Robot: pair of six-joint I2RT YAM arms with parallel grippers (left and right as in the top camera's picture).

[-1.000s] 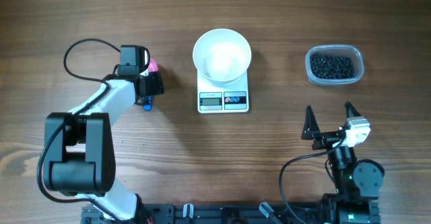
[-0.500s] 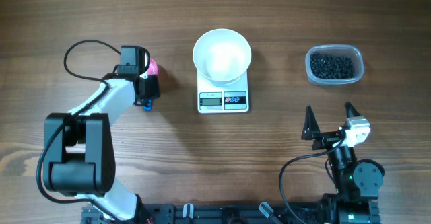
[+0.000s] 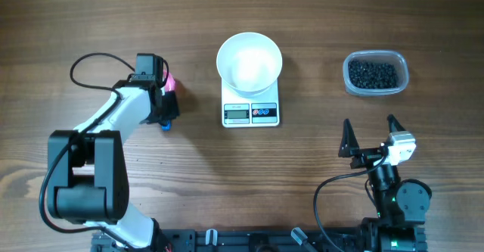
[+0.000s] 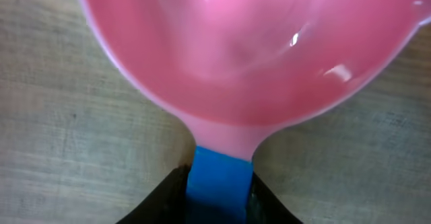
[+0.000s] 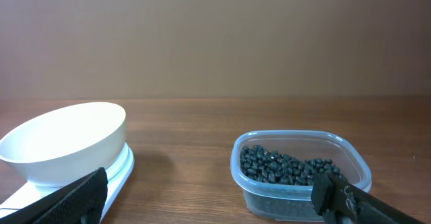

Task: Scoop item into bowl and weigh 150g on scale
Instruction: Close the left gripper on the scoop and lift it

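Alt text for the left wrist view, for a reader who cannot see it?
A glossy pink plastic scoop cup fills the upper frame. Its blue handle sits pinched between the black fingers of the left gripper, with brown wooden table behind.

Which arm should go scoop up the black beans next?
Left. The left fingers pinch the pink scoop's blue handle. The right fingers are nearer the tub of beans, but wide open and empty.
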